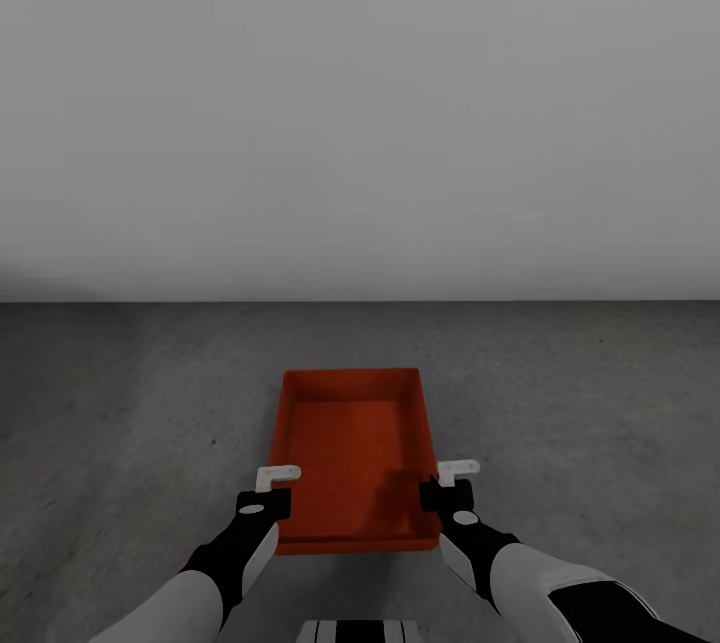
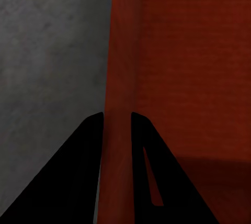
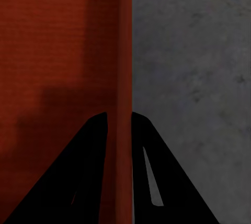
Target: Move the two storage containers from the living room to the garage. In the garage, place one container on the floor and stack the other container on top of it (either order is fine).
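Observation:
One red-orange storage container (image 1: 350,433) lies lengthwise in front of me over the dark grey concrete floor (image 1: 130,403) of the garage. My left gripper (image 1: 280,503) straddles its left wall near the close end. In the left wrist view the thin wall (image 2: 116,77) fills the gap between the black fingers (image 2: 83,171). My right gripper (image 1: 432,495) grips the right wall in the same way, and that wall (image 3: 123,51) runs between its fingers (image 3: 89,171). I cannot tell whether the container rests on the floor or hangs just above it.
A plain white-grey wall (image 1: 360,103) rises a short way beyond the container's far end. Bare concrete stretches to both sides of it.

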You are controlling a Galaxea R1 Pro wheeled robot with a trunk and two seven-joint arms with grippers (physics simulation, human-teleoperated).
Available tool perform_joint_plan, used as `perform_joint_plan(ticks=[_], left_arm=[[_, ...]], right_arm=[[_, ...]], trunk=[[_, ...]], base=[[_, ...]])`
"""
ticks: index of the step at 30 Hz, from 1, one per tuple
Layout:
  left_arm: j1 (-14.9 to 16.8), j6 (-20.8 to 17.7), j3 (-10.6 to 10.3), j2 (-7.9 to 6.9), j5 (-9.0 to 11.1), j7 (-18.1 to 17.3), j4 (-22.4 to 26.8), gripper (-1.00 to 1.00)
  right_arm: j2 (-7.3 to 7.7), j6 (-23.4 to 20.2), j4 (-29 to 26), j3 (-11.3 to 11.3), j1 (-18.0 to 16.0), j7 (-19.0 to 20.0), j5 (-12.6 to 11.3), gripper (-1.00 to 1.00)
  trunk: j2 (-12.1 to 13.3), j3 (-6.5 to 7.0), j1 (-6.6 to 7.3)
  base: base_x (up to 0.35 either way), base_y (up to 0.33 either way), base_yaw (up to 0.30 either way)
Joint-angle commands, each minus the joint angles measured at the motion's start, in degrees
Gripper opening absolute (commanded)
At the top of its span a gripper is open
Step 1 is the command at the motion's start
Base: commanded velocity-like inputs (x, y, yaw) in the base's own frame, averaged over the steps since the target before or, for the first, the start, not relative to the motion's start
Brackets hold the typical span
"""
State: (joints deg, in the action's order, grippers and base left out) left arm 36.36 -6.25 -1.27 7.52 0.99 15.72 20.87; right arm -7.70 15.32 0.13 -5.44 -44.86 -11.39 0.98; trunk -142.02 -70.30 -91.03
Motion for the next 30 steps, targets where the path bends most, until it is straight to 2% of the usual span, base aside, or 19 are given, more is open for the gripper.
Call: perform_joint_plan(ticks=[1,2,7,13,27,28,29,30], left_arm=[[0.03,2.1,1.53,0.04,-1.34,1.31,0.61,-1.0],[0.03,0.0,0.2,0.04,-0.23,0.65,0.45,-1.0],[0.03,0.9,-2.31,-0.13,2.92,0.96,-0.64,-1.0],[0.03,-0.18,-2.24,-0.29,1.85,0.73,0.08,-1.0],[0.03,-0.17,-1.9,-0.31,1.49,0.63,0.09,-1.0],[0.01,-0.16,-1.89,-0.3,1.46,0.63,0.06,-1.0],[-0.01,-0.18,-1.47,-0.27,1.28,0.63,-0.12,1.0],[-0.02,-0.22,-1.15,-0.25,0.96,0.63,-0.37,1.0]], right_arm=[[-0.21,-0.12,0.14,1.67,0.03,0.06,0.6,-1.0],[-0.21,-0.12,0.14,-0.12,0.03,-0.07,0.44,-1.0],[-0.06,0.05,0.09,-0.8,0.03,-0.15,0.34,-1.0],[0.03,0.29,0.05,-0.42,0.03,-0.44,0.1,-1.0],[0.06,0.41,-0.04,0.03,0.03,-0.38,0.21,-1.0],[0.06,0.41,-0.04,0.03,0.03,-0.38,0.22,1.0],[0.06,0.43,-0.04,0.17,0.03,-0.38,0.23,1.0],[0.06,0.46,-0.04,0.14,0.03,-0.38,0.29,1.0]], trunk=[[-0.02,-0.04,0.01],[-0.02,-0.04,0.01],[-0.02,-0.04,0.01],[-0.02,-0.04,0.01],[-0.02,-0.04,0.01],[-0.02,-0.04,0.01],[-0.02,-0.04,0.01],[-0.02,-0.04,0.01]], base=[[0.0,0.0,0.0],[0.0,0.0,0.0],[0.0,0.0,0.0],[0.0,0.0,0.0],[0.0,0.0,0.0],[0.0,0.0,0.0],[0.0,0.0,0.0],[0.0,0.0,0.0]])
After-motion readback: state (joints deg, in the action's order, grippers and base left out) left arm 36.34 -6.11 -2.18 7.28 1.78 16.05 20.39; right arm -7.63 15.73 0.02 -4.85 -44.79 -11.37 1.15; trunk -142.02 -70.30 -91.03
